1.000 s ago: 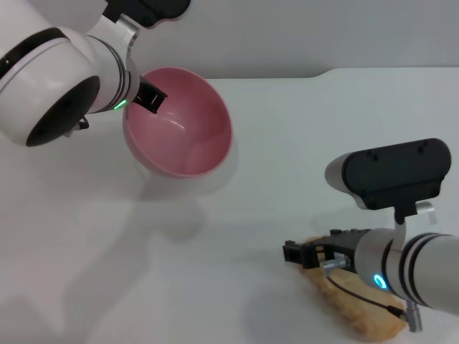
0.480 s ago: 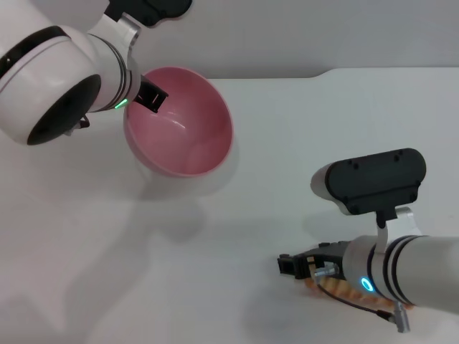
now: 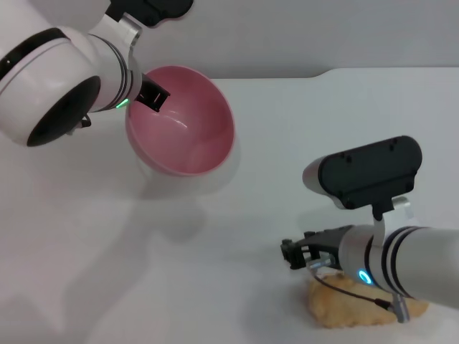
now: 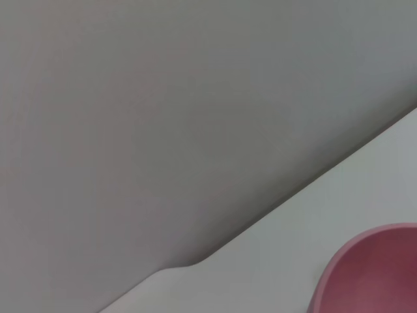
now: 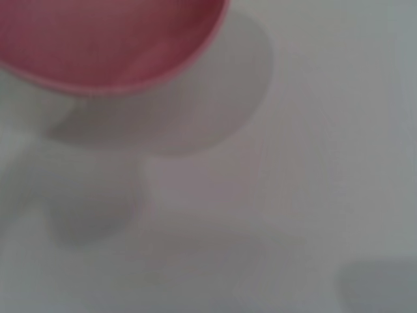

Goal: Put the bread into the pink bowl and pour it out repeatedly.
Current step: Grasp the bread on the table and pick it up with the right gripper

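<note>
The pink bowl (image 3: pixel 188 132) hangs above the white table (image 3: pixel 308 129) at the back left, tilted with its empty inside facing right. My left gripper (image 3: pixel 151 97) is shut on its rim, one black finger inside. The bowl's rim also shows in the left wrist view (image 4: pixel 371 274) and the right wrist view (image 5: pixel 111 39). The bread (image 3: pixel 351 308) lies on the table at the front right, partly hidden under my right wrist. My right gripper (image 3: pixel 295 253) is low over bare table, just behind the bread's left end.
The table's back edge (image 3: pixel 323 72) steps up near the middle, with a grey wall behind it. The bowl's shadow (image 3: pixel 179 208) falls on the table below it. Bare table lies between the bowl and the bread.
The right arm has shifted and the bread now lies more crosswise and shows more than before. The bowl has drifted slightly to the right in the left gripper.
</note>
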Controlling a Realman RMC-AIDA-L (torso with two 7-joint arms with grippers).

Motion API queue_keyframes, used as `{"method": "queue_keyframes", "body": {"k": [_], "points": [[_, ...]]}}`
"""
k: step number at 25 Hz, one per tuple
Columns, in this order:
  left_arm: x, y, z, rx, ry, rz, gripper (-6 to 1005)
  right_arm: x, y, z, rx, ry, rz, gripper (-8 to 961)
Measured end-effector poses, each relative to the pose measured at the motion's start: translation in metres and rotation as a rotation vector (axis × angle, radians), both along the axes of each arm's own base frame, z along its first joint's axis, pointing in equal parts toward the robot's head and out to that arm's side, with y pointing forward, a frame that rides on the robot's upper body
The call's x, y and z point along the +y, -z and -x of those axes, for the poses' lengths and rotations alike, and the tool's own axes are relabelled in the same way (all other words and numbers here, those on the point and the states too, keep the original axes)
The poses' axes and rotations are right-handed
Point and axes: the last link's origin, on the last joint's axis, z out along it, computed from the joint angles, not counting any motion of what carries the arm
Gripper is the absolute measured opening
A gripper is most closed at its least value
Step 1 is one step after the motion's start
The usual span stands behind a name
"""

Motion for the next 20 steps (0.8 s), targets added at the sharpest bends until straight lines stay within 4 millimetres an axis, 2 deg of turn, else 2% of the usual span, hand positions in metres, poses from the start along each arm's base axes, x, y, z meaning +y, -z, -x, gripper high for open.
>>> {"method": "queue_keyframes", "body": {"k": [3, 8, 16, 20], "points": [[0.000, 0.001, 0.001, -0.003, 0.003, 0.000, 47, 0.002, -0.004, 0.004, -0.001, -0.016, -0.014, 421], [-0.001, 0.001, 0.002, 0.001, 0.003, 0.003, 47, 0.002, -0.010, 0.014, 0.017, -0.029, -0.021, 178], [0.000, 0.002, 0.005, 0.015, -0.005, 0.011, 47, -0.008, -0.045, 0.031, -0.101, -0.043, -0.050, 161], [0.001, 0.003, 0.007, 0.018, -0.013, 0.015, 47, -0.016, -0.047, 0.036, -0.122, -0.059, -0.024, 321]]}}
